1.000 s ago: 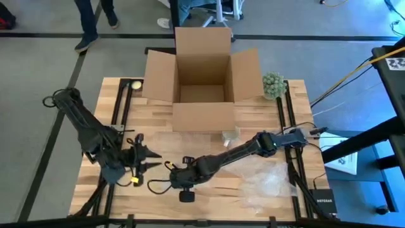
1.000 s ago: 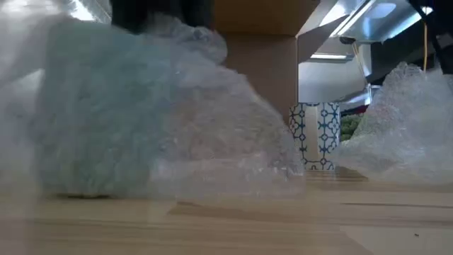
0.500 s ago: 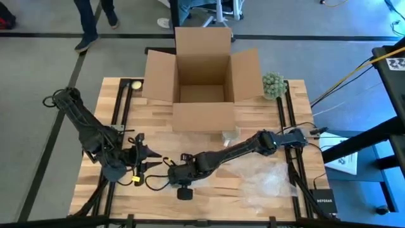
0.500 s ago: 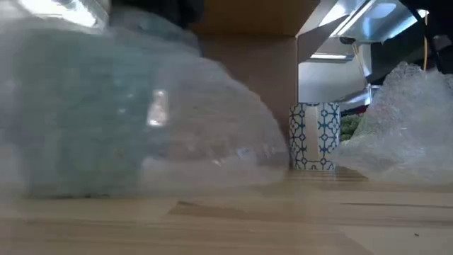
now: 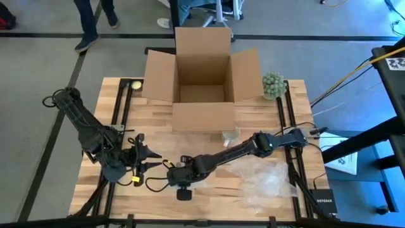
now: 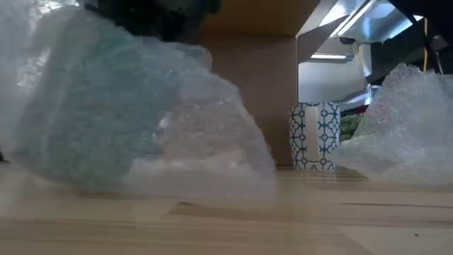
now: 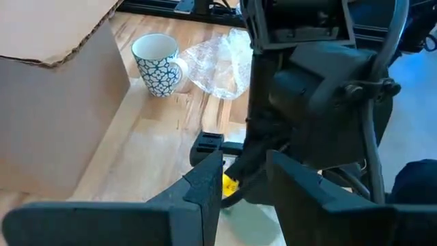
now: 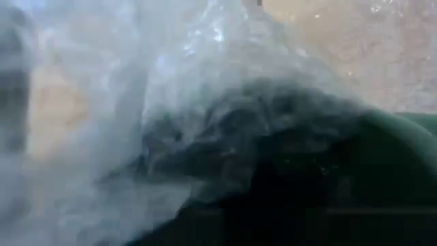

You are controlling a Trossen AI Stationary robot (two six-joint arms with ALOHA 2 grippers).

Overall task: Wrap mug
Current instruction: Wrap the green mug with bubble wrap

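Note:
A green mug wrapped in clear bubble wrap (image 6: pixel 99 120) lies tilted on the table at the near left. The wrap's loose end (image 6: pixel 212 149) trails to the right. My right gripper (image 5: pixel 174 178) sits right over this bundle, and the right wrist view shows mostly wrap and green mug (image 8: pixel 382 164). My left gripper (image 5: pixel 150 161) stands open just left of the bundle, pointing at it. A pale green surface (image 7: pixel 252 219) shows low between its fingers. A blue-patterned mug (image 5: pixel 229 134) stands upright by the box. My left gripper comes level from the table's left, one finger on either side of the bundle's edge (image 7: pixel 252 219). I cannot tell whether they touch it.
An open cardboard box (image 5: pixel 202 82) stands at the far middle, with a green ball-shaped thing (image 5: pixel 273 85) to its right. Crumpled loose bubble wrap (image 5: pixel 266 180) lies near the right front. A small yellow piece (image 5: pixel 135 180) is fixed on the left gripper. People stand beyond the table's far edge.
My right gripper has gone toward the table's left edge. The wrapped green mug has shifted left with it and has tipped from upright to a slant, and the wrap's loose end has followed.

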